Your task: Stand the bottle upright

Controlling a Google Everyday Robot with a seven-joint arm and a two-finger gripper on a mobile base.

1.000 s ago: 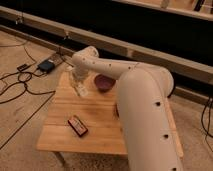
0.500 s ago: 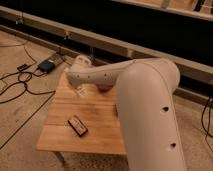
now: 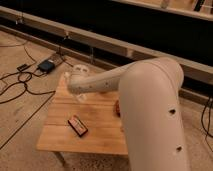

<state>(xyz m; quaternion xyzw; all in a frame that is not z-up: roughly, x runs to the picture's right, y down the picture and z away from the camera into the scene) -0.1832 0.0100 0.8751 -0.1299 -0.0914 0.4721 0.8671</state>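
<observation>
My gripper (image 3: 76, 80) is at the end of the big white arm (image 3: 150, 110), over the far left part of the wooden table (image 3: 100, 137). A pale clear shape just below it (image 3: 81, 96) looks like the bottle. It is mostly hidden by the arm, and I cannot tell whether it lies down or stands, or whether the gripper touches it.
A small dark red-brown object (image 3: 77, 125) lies on the table's front left. A red item (image 3: 117, 107) shows partly behind the arm. A black box (image 3: 47, 65) and cables (image 3: 20, 90) lie on the floor to the left. A dark wall with rails runs behind the table.
The arm's large link has swung to fill more of the right side of the view. The gripper end has stayed over the table's far left part, shifting only slightly.
</observation>
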